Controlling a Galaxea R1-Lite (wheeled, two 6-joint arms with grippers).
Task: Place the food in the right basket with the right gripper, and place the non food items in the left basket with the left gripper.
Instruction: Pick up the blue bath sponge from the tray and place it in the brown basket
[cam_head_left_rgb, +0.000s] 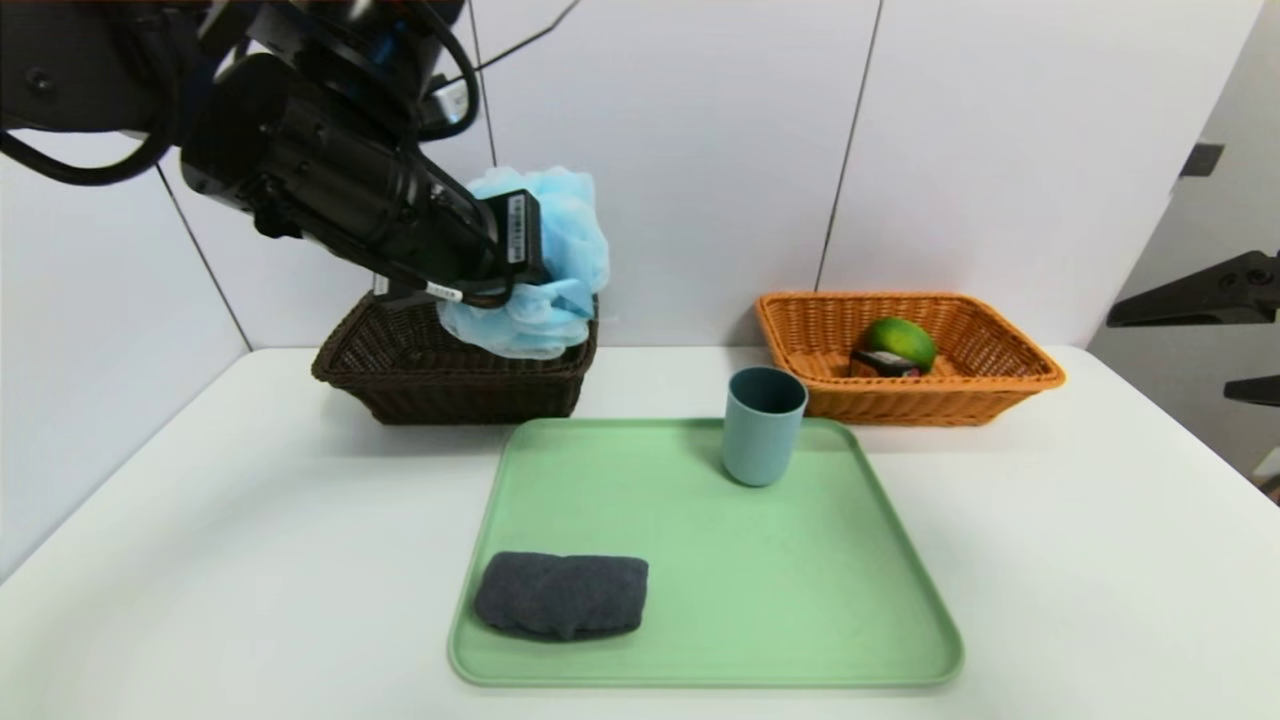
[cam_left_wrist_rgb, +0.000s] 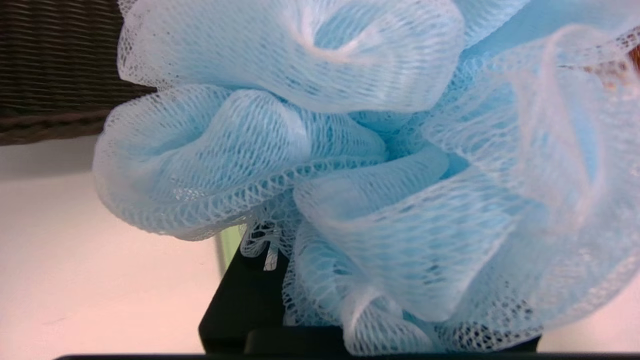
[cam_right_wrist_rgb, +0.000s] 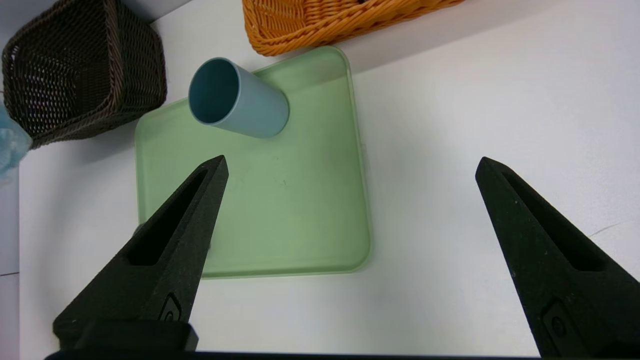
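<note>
On the white bench (cam_head_left_rgb: 200, 520) lies a green tray (cam_head_left_rgb: 720, 600), and I take its middle as the centre of the clock, with 6 o'clock on the robot's side. Nearest, at about 7 o'clock on the tray, is the folded dark grey towel (cam_head_left_rgb: 561, 595); it looks soft and limp, so I judge it is best pinched from above across the thick fold, because an edge would only unfold. At about 1 o'clock on the tray the teal-blue cup (cam_head_left_rgb: 763, 425) stands upright and holds nothing; it seems light, stiff and smooth, so a grip over its rim, one finger inside and one outside, looks safer than squeezing the round wall. The right hand (cam_right_wrist_rgb: 350, 170) is parked off the right side of the bench, its fingers (cam_right_wrist_rgb: 170, 235) wide apart and holding nothing. Farther, at 2 o'clock beyond the tray, the orange basket (cam_head_left_rgb: 1000, 385) already contains the green fruit (cam_head_left_rgb: 900, 342) and the small black box (cam_head_left_rgb: 884, 364), touching each other. At 10 o'clock, the dark brown basket (cam_head_left_rgb: 400, 390) shows nothing inside in the right wrist view. Above its right part hangs the light-blue bath puff (cam_head_left_rgb: 560, 270), clamped in the left hand (cam_head_left_rgb: 545, 285). The puff is very light, springy and loose, so it probably catches on the fingers; a deep grip in its dense middle is best.
</note>
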